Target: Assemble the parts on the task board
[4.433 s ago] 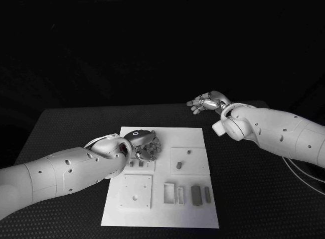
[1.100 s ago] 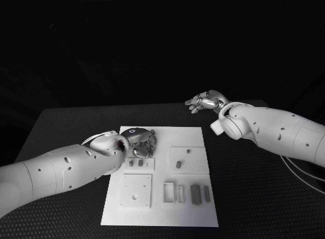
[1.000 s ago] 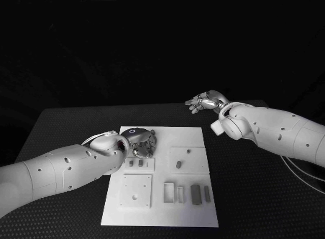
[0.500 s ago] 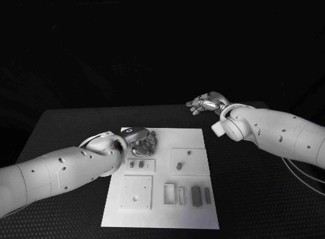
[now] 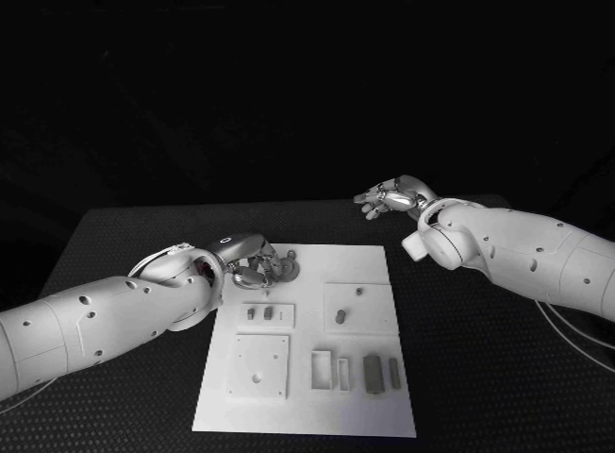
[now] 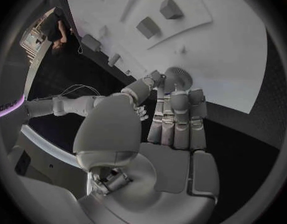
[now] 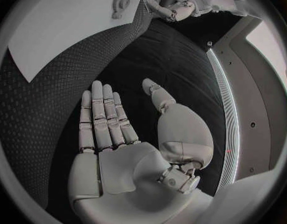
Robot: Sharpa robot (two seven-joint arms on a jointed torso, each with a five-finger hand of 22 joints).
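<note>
Head view with both wrist views, read as a clock face centred on the one white task board [image 5: 307, 415], which lay in the middle of the black table [image 5: 117, 236]. My left hand [image 5: 257, 267] hung over the board's 11 o'clock corner. Its fingers were drawn together and its thumb was brought in, and one small toothed gear [image 6: 176, 78] lay just beyond the fingertips [image 6: 181, 98]. The gear lay on the white surface. My right hand [image 5: 393, 198] was off the board at about 1 o'clock, over the bare table. In the right wrist view it lay flat with the fingers straight and side by side and the thumb held apart, and it had hold of nothing. On the board I counted two small blocks [image 5: 257, 310] side by side on a raised tile at about 10 o'clock. One oval peg [image 5: 340, 317] stood on a second tile at about 2 o'clock. One square plate [image 5: 257, 365] with holes lay at about 7 o'clock. Two open rectangular frames [image 5: 320, 368] lay just beside it near 6 o'clock. Two grey bars [image 5: 372, 372] lay at about 5 o'clock, parallel and close together. The left wrist view showed the two small blocks on their tile beyond the gear.
</note>
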